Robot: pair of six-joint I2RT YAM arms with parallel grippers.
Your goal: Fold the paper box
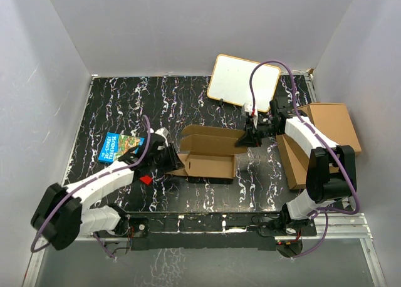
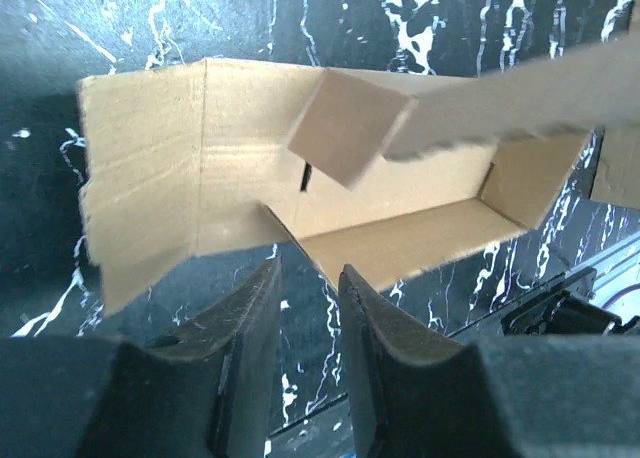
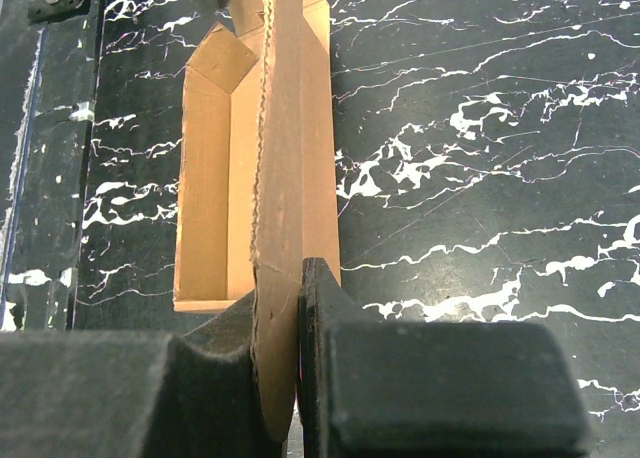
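1. The paper box [image 1: 210,166] sits mid-bench, a bit nearer the near edge than the far one, with its long side running left-right.
2. It is plain brown corrugated cardboard, half formed into a shallow open tray. The near long wall is up, and the far long panel stands tall behind it.
3. In the left wrist view the paper box [image 2: 150,158] has its left end flap splayed outward. A small square tab is folded inward over the floor, and a short dark slit shows in the floor by that tab.
4. In the right wrist view the paper box [image 3: 295,158] shows a wavy die-cut edge along the upright panel.
5. Right tool [image 3: 295,278] is clamped tight on the end of that upright panel, with cardboard pinched between both fingers. In the top view the right tool [image 1: 247,138] is at the box's far right corner.
6. Left tool [image 2: 305,278] has a narrow gap between its fingers. Bench pattern shows through the gap and nothing is gripped. The box's near-wall corner sits just past the tips. In the top view the left tool [image 1: 168,154] is at the box's left end.
7. The bench [image 1: 125,105] is black with white marbling.
8. A blue book [image 1: 119,146] lies near the left edge. Its white title lettering is too small to read for sure.
9. A white board [image 1: 243,80] sits at the far edge, right of centre.
10. A stack of brown boxes [image 1: 332,127] sits at the right edge.
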